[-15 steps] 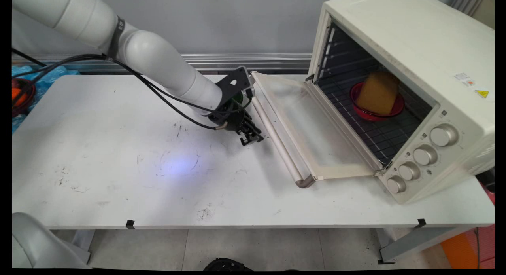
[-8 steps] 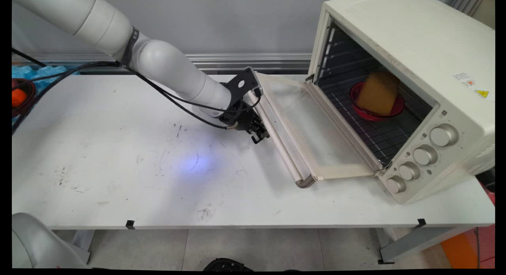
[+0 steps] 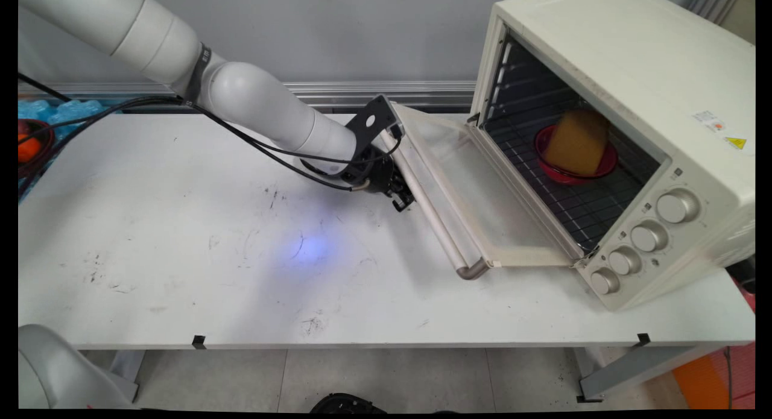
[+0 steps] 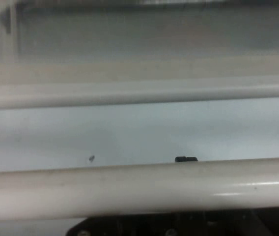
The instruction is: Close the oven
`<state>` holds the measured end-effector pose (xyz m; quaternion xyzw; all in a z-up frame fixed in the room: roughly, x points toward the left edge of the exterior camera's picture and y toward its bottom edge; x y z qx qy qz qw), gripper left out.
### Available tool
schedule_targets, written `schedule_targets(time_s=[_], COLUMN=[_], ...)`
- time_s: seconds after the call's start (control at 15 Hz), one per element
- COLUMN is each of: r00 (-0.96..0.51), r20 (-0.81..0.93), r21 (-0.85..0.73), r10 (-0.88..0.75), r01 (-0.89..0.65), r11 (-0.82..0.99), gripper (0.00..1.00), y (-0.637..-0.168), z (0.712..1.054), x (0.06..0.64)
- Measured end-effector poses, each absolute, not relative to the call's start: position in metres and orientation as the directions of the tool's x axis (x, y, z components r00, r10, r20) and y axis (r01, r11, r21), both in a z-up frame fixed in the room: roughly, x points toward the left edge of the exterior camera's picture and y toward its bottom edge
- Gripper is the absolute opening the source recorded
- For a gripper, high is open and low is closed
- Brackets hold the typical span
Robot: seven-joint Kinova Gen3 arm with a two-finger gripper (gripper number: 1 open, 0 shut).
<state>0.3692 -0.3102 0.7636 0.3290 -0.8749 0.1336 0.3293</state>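
A cream toaster oven [image 3: 609,69] stands at the table's right with its glass door [image 3: 482,190] hanging open toward the left. My gripper [image 3: 403,201] is shut and empty, pressed against the far half of the door's handle bar [image 3: 431,214] from the left and below. In the hand view the handle bar [image 4: 139,189] runs straight across just in front of the gripper, with the door's edge [image 4: 139,91] beyond it. Inside the oven, a red bowl [image 3: 570,175] holding a tan block [image 3: 579,141] sits on the wire rack.
Several knobs [image 3: 648,235] line the oven's front right panel. The white table [image 3: 181,256] stretches left of the door. Black cables [image 3: 259,151] trail from the arm. A blue bag with a red and orange thing [image 3: 30,144] lies past the table's left edge.
My gripper has moved right and away from the camera, up against the door handle. The door has tipped up a little: its near handle end now sits higher and further right.
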Motion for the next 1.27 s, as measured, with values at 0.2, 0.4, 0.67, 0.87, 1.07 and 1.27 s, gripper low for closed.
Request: schedule_targets(time_s=[0.2, 0.4, 0.67, 0.87, 1.07, 1.27], r00=[-0.552, -0.536, -0.516, -0.494, -0.471, -0.457], r20=[0.693, 0.723, 0.762, 0.793, 0.819, 0.834], r21=[-0.023, -0.032, -0.047, -0.056, -0.061, -0.067], r10=[-0.465, -0.435, -0.392, -0.357, -0.329, -0.310], r01=[-0.661, -0.655, -0.647, -0.642, -0.641, -0.641], r11=[0.750, 0.755, 0.761, 0.765, 0.765, 0.765], gripper=[0.00, 0.00, 0.00, 0.00, 0.00, 0.00], y=[-0.311, -0.312, -0.315, -0.320, -0.326, -0.331], z=[0.780, 0.803, 0.839, 0.868, 0.891, 0.905], x=[0.368, 0.364, 0.358, 0.350, 0.342, 0.337])
